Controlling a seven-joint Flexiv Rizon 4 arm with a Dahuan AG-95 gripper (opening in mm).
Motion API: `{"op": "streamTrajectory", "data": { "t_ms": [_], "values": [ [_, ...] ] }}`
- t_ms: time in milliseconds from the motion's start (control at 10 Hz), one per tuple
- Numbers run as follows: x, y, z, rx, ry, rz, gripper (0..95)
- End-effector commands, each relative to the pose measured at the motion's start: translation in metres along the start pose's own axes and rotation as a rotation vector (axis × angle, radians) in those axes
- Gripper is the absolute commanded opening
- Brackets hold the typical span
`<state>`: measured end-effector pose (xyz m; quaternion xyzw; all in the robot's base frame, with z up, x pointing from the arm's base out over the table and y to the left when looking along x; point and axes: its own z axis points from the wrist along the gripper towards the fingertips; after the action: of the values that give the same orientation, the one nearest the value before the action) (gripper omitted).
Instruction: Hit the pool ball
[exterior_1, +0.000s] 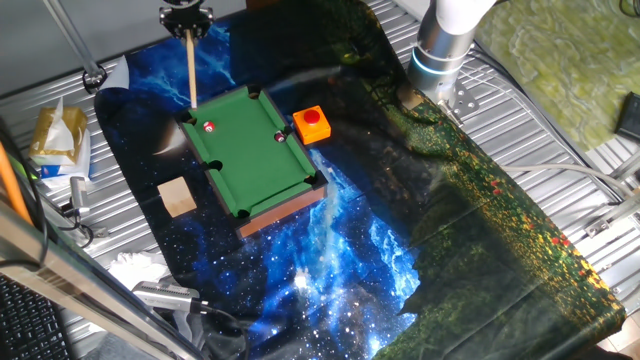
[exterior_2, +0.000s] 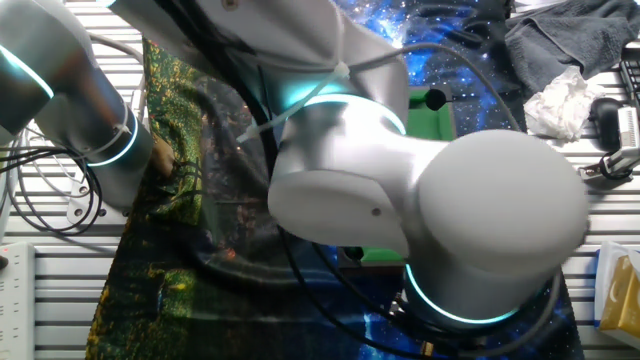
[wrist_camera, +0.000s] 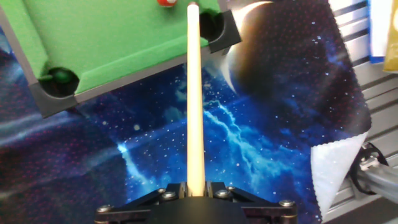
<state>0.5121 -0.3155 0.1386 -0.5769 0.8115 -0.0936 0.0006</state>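
Observation:
The green mini pool table (exterior_1: 252, 150) lies on the starry cloth. The tiny red pool ball (exterior_1: 209, 127) sits near its far left corner; in the hand view it (wrist_camera: 165, 2) shows only partly at the top edge. A darker ball (exterior_1: 279, 136) lies near the right rail. My gripper (exterior_1: 187, 18) is shut on a pale wooden cue stick (exterior_1: 191, 68) that points down to the table's far edge. In the hand view the cue (wrist_camera: 194, 93) runs up from my gripper (wrist_camera: 194, 190), and its tip lies just right of the red ball.
A red button on an orange base (exterior_1: 312, 123) stands right of the table. A wooden block (exterior_1: 177, 195) lies to its left. A packet (exterior_1: 60, 140) and crumpled tissue (exterior_1: 135, 268) lie off the cloth. The arm (exterior_2: 400, 210) fills the other fixed view.

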Motion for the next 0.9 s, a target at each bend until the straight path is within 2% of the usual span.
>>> {"op": "streamTrajectory", "data": {
  "t_ms": [100,400,900],
  "values": [
    [-0.002,0.003,0.001,-0.002,0.003,-0.001,0.0],
    [-0.01,0.005,0.005,0.004,0.014,-0.001,0.0],
    [-0.014,0.01,0.014,0.013,0.021,0.011,0.0]
  ]
}}
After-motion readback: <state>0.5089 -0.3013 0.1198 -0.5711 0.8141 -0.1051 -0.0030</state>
